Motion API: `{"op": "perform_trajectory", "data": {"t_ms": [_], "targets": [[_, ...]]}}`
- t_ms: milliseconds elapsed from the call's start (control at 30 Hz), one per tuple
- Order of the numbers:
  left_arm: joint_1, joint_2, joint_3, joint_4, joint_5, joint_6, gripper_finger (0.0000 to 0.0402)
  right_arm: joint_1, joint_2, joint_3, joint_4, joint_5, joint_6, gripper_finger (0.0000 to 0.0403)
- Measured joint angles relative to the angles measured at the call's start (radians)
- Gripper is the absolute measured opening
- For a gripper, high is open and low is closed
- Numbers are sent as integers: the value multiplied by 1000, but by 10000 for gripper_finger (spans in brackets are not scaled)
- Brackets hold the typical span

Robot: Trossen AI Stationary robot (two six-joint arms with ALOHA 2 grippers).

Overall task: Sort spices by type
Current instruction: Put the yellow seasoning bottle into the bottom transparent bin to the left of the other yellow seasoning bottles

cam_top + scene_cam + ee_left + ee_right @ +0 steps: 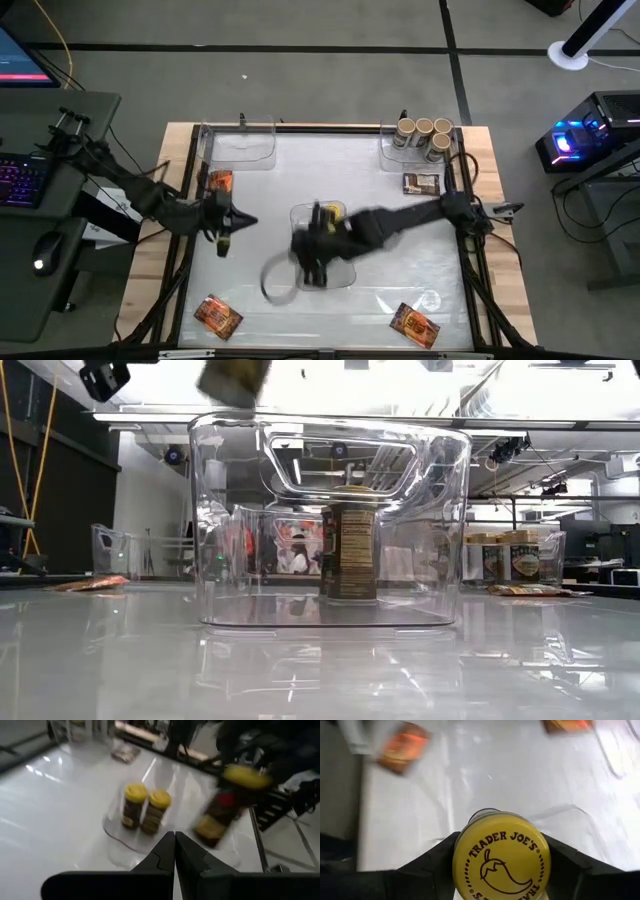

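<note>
At the table's left edge in the high view an orange-red foil packet [220, 182] lies flat just beside the left gripper [226, 232], whose fingers [187, 857] are pressed together with nothing between them as it hovers over the white table [250, 190]. A second foil packet [217, 315] lies near the front left corner. An empty clear tray [240, 145] stands at the back left. In the middle of the table stands another clear tray [440, 540], and the left wrist view shows two yellow-lidded jars [146, 810] standing upright side by side inside it, touching or nearly so. The right gripper [502, 870] is above this middle tray, its fingers [427, 862] pinching a third yellow-lidded jar [501, 856] by its sides; the lid, printed with a chili pepper, faces the wrist camera. In the left wrist view this held jar [227, 802] appears tilted and off the table. Farther right, a third foil packet [413, 324] lies near the front right corner. A dark packet [421, 184] lies flat near the back right, just in front of a clear tray [388, 150] holding four beige-lidded jars [424, 134] clustered together.
</note>
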Motion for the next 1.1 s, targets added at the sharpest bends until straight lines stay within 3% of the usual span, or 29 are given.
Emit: {"op": "perform_trajectory", "data": {"t_ms": [167, 367, 767, 1100], "targets": [[45, -51, 0, -16, -5, 71, 0, -134, 57, -1, -84, -55, 46, 217], [73, -55, 0, -66, 0, 94, 0, -211, 106, -2, -131, -101, 39, 217], [75, -53, 0, -88, -8, 64, 0, -276, 235, -1, -157, -99, 17, 219], [75, -53, 0, -88, -68, 42, 0, -285, 241, -1, -154, -78, 11, 247]]}}
